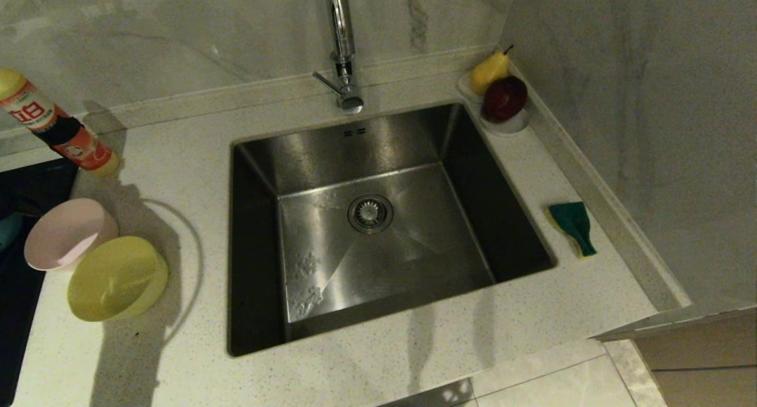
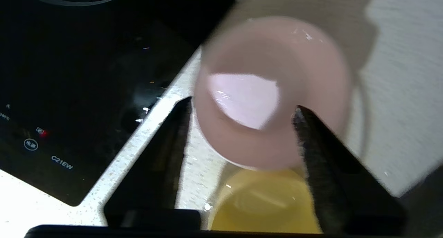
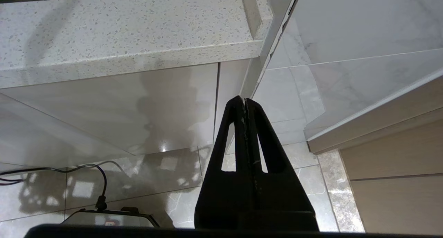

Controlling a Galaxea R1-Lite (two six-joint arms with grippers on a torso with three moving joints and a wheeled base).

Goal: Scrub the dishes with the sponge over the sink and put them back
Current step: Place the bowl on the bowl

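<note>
On the worktop [image 1: 177, 348] left of the sink [image 1: 378, 229] we find the pink bowl [image 1: 68, 232] standing upright beside the yellow bowl [image 1: 117, 278], both with their mouths up; we judge they are set side by side like this to wait their turn for scrubbing. A sliver of light blue [image 1: 7, 229] at the left edge may be the third bowl, though we cannot tell for certain. The sponge [image 1: 572, 226] lies green face up on the narrow strip right of the sink, well apart from the bowls, probably kept there for the other arm. The basin itself holds nothing but its drain strainer [image 1: 370, 213].

Our left hand [image 2: 242, 108] appears only in its own wrist view: its fingers stand apart, one just outside the rim of the pink bowl [image 2: 273, 92] and one over its inside, hovering above it without clamping. We read this as lining up to pick that bowl first. That view also shows the yellow bowl [image 2: 263, 203] just beneath and the black hob [image 2: 69, 92] beside them, which the head view barely catches.

Our right hand [image 3: 245, 103] is parked low beside the cabinet, fingers pressed together and holding nothing; only its wrist view shows it, along with the floor and a cable.

The head view alone gives us the tap [image 1: 343, 46], the detergent bottle [image 1: 56, 129] and the fruit dish [image 1: 502, 120] in the corner.
</note>
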